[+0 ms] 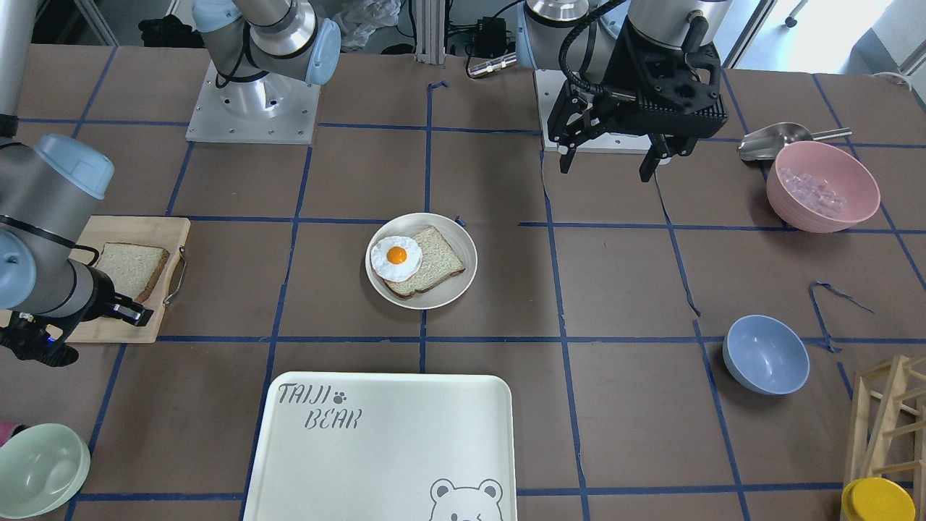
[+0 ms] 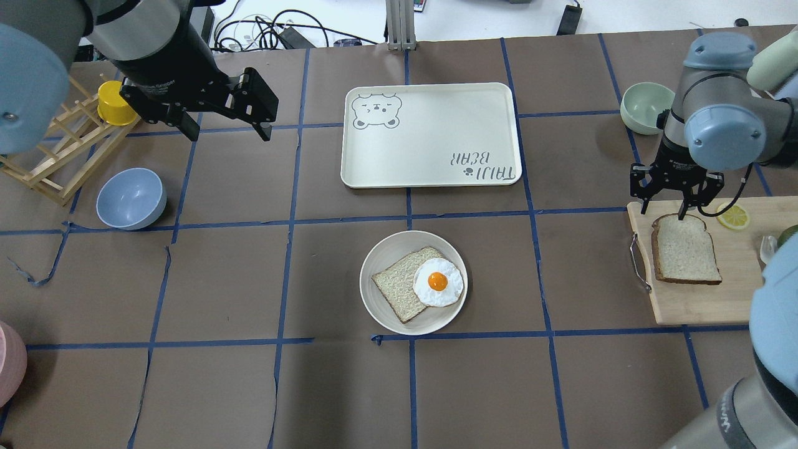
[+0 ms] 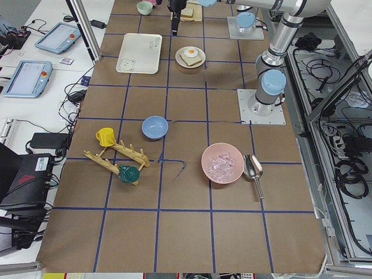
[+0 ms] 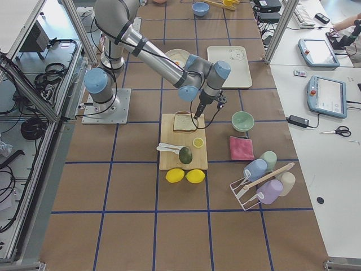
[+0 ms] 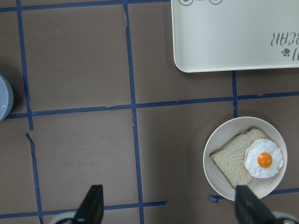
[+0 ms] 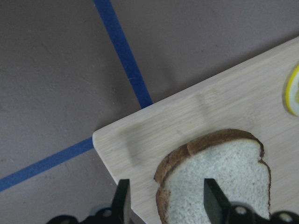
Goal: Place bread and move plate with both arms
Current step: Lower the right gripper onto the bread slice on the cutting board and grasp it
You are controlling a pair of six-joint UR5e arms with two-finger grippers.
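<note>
- The bread (image 2: 686, 257) lies flat on a wooden cutting board (image 2: 698, 305) at the right end of the table, its domed top pointing to the far side.
- The right gripper (image 2: 664, 212) hangs over the far edge of that slice, pointing down. Its jaws are spread with nothing between them. In the right wrist view one finger (image 6: 122, 201) is over bare board beside the crust and the other (image 6: 212, 199) is over the crumb. I cannot tell whether they touch.
- A lemon slice (image 2: 733, 216) lies on the board just right of the gripper.
- The plate (image 2: 374, 299) sits at the middle of the table, well apart from the board. It holds a smaller slice (image 2: 396, 287) with a fried egg (image 2: 438, 282) lying over its right half.
- The bear-print tray (image 2: 430, 181) lies just beyond the plate, on the far side.
- The left gripper (image 2: 229, 134) hovers high over the far left of the table, jaws wide apart and holding nothing.
- A blue bowl (image 2: 131, 198) stands on the left, near a wooden rack (image 2: 50, 156) with a yellow cup (image 2: 114, 103).
- A pale green bowl (image 2: 645, 106) stands at the far right, beyond the board.
</note>
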